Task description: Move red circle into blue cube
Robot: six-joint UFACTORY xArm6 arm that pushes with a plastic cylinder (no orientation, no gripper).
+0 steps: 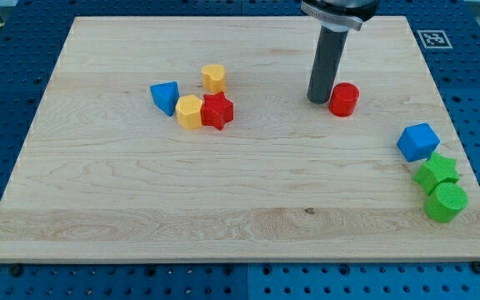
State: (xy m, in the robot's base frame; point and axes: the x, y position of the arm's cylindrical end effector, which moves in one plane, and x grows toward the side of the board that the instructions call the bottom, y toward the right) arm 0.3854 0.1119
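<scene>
So, here is what the one camera view shows.

My tip: my tip (318, 101) sits in the upper right part of the frame. It touches, or almost touches, the left side of the red circle (344, 99).

Hand: there is no hand here, just a straight dark rod. It cannot open or close and it holds nothing. It can only push.

Red circle: it stands on the wooden board (223, 200), upper right of the middle.

Blue cube: the blue cube (417, 142) is lower and further right, near the right edge, well apart from the red circle.

Green blocks: a green star-like block (437, 172) touches the blue cube from below, and a green round block (446, 202) sits just under that.

Other blocks: at the upper left are a blue pointy block (165, 97), a yellow block (213, 77), another yellow block (189, 112) and a red star (217, 110), all far from the job.

What could go wrong: I think the round block may roll off the side of my tip if I push off-centre. A straight push to the right would pass above the blue cube. A hard push could knock the blue cube into the green blocks or off the edge.
</scene>
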